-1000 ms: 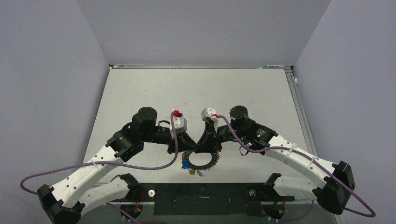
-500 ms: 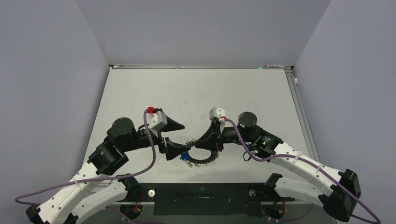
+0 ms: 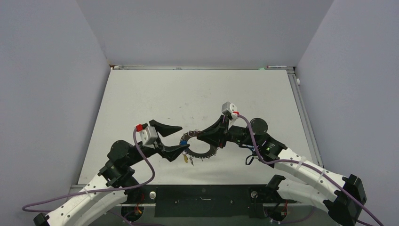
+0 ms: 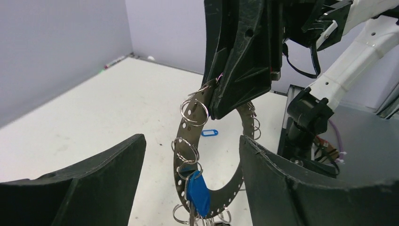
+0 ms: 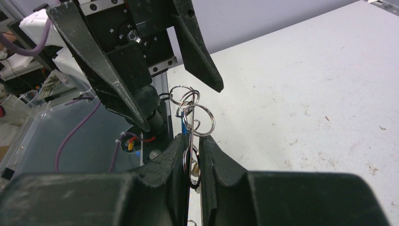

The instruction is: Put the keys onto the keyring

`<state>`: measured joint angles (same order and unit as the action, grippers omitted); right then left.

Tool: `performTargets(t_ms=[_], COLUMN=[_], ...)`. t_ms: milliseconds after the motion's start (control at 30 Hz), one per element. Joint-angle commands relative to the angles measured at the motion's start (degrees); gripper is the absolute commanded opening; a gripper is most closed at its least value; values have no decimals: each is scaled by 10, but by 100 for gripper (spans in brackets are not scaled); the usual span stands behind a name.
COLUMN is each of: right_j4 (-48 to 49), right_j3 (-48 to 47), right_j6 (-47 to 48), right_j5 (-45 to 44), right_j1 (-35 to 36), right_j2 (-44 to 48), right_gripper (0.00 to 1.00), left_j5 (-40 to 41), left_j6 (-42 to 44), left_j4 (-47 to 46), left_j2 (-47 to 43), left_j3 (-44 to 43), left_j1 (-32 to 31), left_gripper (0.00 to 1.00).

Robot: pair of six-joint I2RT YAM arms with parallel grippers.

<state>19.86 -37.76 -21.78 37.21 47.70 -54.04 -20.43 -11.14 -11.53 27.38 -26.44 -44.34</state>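
Right gripper (image 3: 207, 136) pinches the keyring (image 3: 203, 153), a grey perforated crescent fringed with wire rings (image 4: 194, 112), blue-tagged key (image 3: 182, 154) at its eight o'clock, left gripper (image 3: 181, 137) gaping wide at nine.

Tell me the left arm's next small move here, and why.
Probably move the left gripper in to the keyring's left side and close on it by the blue tag hanging there. Its fingers are open and empty, a blue-tagged key already hangs from the keyring, and the right gripper holds the keyring pinched.
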Motion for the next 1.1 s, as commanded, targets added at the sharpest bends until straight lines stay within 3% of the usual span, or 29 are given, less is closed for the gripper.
performTargets(t_ms=[0,200,333,933,1067], right_j4=[56,59,58,58,57], right_j3=[0,2,1,6,5], right_j6=[-14,-13,-11,-7,-6], right_j5=[-11,-8,-5,8,8], right_j1=[4,8,9,14,14], right_j2=[13,10,9,-5,-3], right_gripper=[5,5,5,5,5], left_j5=[-16,-40,-54,-57,-63], left_j6=[80,149,176,205,208], left_j4=[-113,-118,-103,-89,-83], left_j2=[-10,22,45,67,71], left_j3=[15,9,-3,-27,-28], left_j1=[-5,-11,-12,-22,-23], left_gripper=[68,66,59,35,25])
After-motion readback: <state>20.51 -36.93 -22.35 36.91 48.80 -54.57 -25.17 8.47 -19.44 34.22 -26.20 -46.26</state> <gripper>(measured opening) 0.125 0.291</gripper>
